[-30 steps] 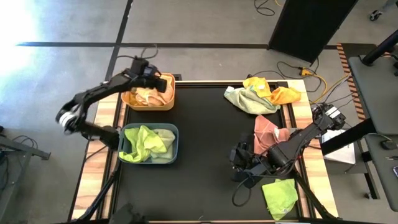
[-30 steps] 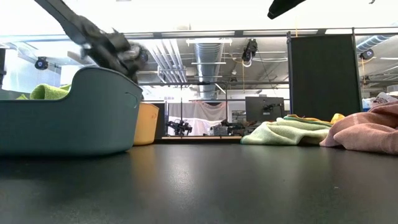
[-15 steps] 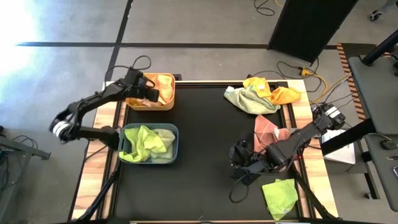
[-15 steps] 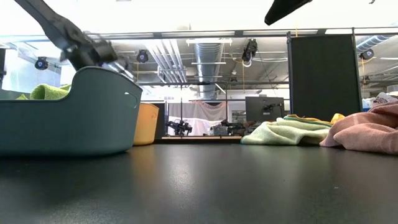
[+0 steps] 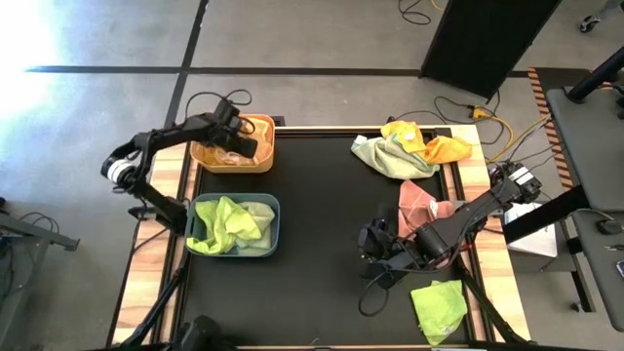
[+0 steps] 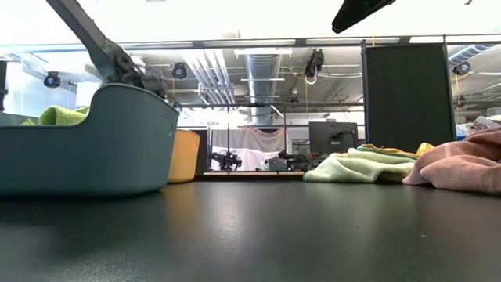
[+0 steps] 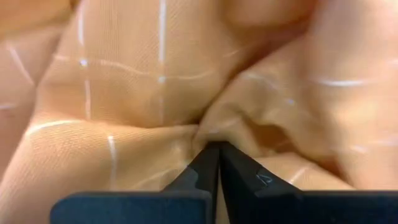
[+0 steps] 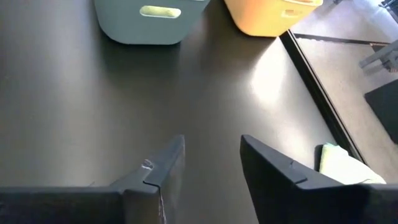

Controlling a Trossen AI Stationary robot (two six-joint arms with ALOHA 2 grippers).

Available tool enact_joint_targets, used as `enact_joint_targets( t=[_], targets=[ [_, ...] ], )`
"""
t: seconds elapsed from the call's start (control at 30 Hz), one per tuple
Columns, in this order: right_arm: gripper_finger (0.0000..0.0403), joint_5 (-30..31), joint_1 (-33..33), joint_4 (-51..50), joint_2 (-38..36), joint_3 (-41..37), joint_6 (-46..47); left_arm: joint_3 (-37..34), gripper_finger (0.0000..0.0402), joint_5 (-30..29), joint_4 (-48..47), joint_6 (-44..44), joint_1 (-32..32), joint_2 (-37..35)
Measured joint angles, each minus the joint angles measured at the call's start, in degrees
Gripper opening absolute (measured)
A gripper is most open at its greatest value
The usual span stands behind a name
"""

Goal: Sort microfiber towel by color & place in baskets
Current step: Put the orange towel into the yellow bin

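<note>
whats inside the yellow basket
An orange towel fills the yellow basket. The left gripper is down in it, fingers together against the cloth. Anything beneath the towel is hidden.

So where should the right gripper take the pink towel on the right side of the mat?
Probably by the raised crumpled fold of the pink towel, coming straight down from above. It lies bunched rather than flat, so a ridge stands up to pinch. The right gripper hangs open above the mat just beside it.
</note>
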Motion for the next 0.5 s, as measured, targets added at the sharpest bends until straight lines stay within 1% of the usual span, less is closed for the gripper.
enact_joint_targets(
  t=[0.1,0.23,0.37,0.5],
  targets=[
    [0.0151,-0.02,0.00,0.00,0.00,0.00,-0.11,0.33,0.0000,0.06,-2.05,0.42,-1.09,-5.01],
    [0.0145,-0.03,0.00,-0.02,0.00,-0.28,-0.04,-1.20,0.0000,0.07,-4.70,0.25,-3.64,-13.53],
    [0.0135,-0.24,0.00,0.00,0.00,-0.63,-0.08,-2.24,0.0000,0.17,-10.47,-0.57,-7.43,-21.37],
    [0.0128,0.41,-0.47,-0.02,0.00,-0.66,-1.17,-3.12,0.0000,0.17,-15.45,-1.77,-11.24,-25.63]
  ],
)
